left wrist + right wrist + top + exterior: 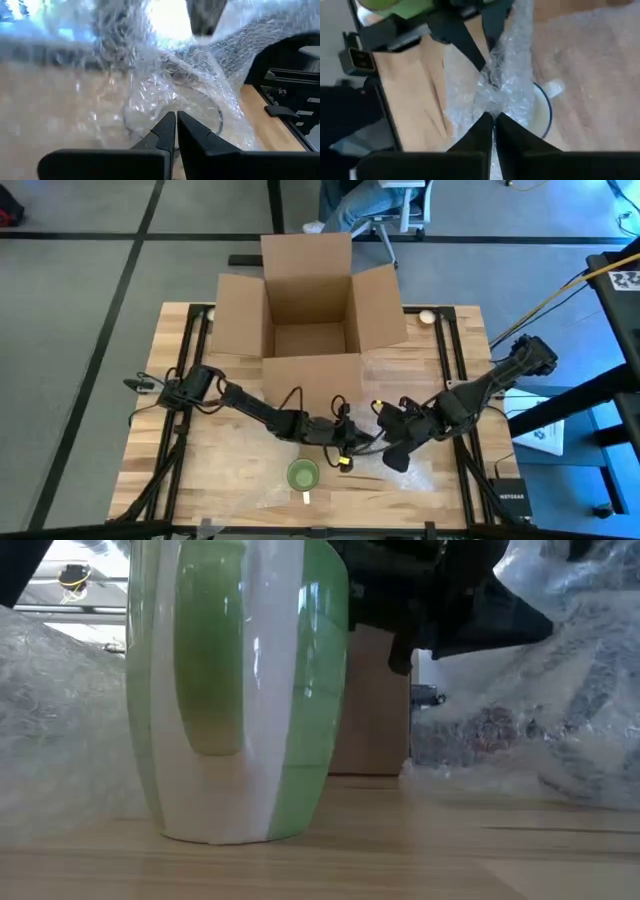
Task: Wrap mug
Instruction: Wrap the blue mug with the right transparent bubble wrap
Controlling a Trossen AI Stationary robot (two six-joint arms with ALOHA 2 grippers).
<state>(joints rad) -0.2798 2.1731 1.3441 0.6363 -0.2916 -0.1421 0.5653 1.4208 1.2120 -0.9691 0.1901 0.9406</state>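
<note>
Bench (150, 430): wooden, dark rails along left and right edges.
Cardboard box (310, 305): open, flaps spread, at far edge, centre.
Bubble wrap (420, 470): clear sheet near right front.
Left tool (345, 442): mid-bench, fingers together, pinching bubble wrap.
Right tool (378, 442): just beside it, fingers together on same sheet.
Mug (303, 474): green, upright, near front edge, unwrapped.
</note>
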